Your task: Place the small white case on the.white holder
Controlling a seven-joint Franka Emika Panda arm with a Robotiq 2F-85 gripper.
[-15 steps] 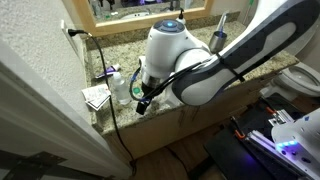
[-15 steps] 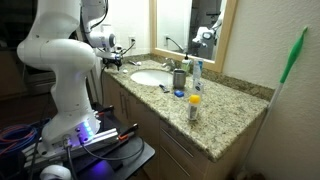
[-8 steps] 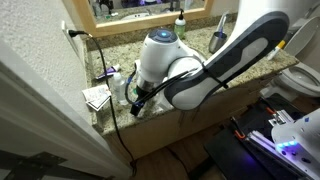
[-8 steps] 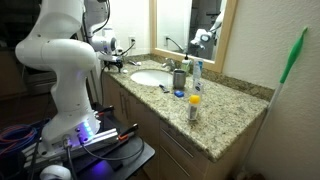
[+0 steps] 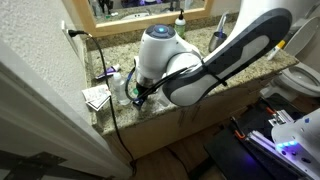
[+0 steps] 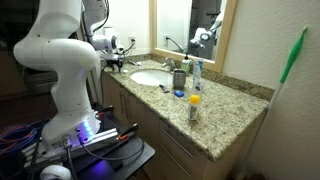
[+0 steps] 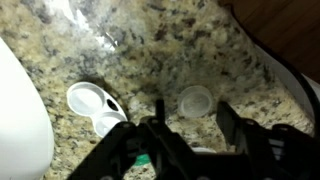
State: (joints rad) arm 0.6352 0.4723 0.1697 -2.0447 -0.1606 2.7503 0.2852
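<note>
In the wrist view the small white case (image 7: 196, 100) lies flat on the speckled granite counter, round and translucent. My gripper (image 7: 192, 108) hangs right over it, open, one dark finger (image 7: 160, 118) on each side with a little gap to the case. The white holder (image 7: 90, 104), with two round wells, rests on the counter to the left of the fingers. In an exterior view the gripper (image 5: 140, 96) is low at the counter's front corner and hides the case. The gripper (image 6: 118, 62) also shows in the other exterior view, at the counter's far end.
A clear plastic bottle (image 5: 118, 82) and a white card (image 5: 97, 97) sit beside the gripper, with a black cable (image 5: 108, 112) hanging over the edge. Further along are the sink (image 6: 150, 77), a metal cup (image 6: 178, 78), bottles (image 6: 195, 105) and a blue cap (image 6: 180, 94). A large white surface (image 7: 20, 125) fills the wrist view's left.
In the exterior views the gripper has barely moved over the corner. The things on the counter have not moved.
</note>
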